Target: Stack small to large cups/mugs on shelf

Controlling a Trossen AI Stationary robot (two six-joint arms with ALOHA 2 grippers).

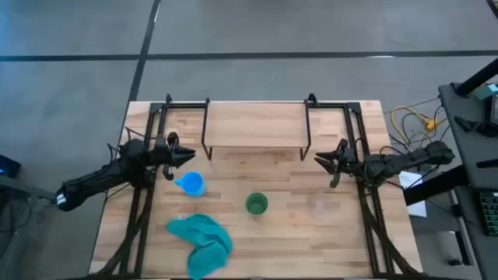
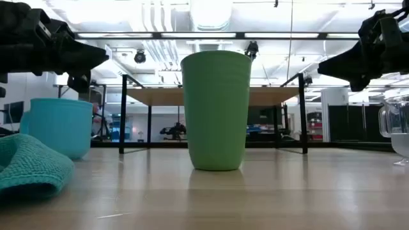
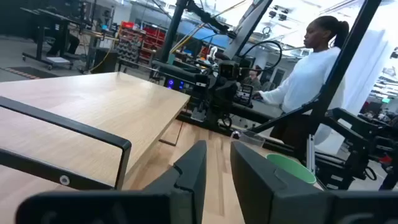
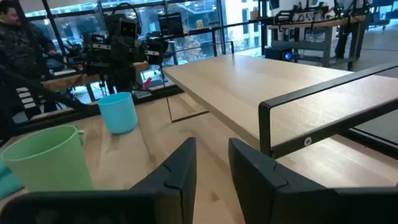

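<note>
The shelf (image 1: 255, 124) stands on thin black legs at the table's far middle, its board bare. The blue mug (image 1: 191, 183) stands upright in front of its left end. The green tumbler (image 1: 257, 204) stands upright at mid-table, and the clear glass mug (image 1: 327, 204) stands to its right. My left gripper (image 1: 187, 156) hovers open just beyond the blue mug, beside the shelf's left legs. My right gripper (image 1: 320, 161) hovers open beside the shelf's right legs, beyond the glass mug. In the low view the tumbler (image 2: 216, 112) fills the middle, with the blue mug (image 2: 61, 128) to the left and the glass mug (image 2: 396, 128) at the right edge.
A crumpled teal cloth (image 1: 202, 241) lies near the table's near edge, left of middle. Black frame rails run along both table sides. A person in a white top (image 3: 311, 68) stands beyond the table's right side, and another person (image 4: 18, 37) is beyond its left side.
</note>
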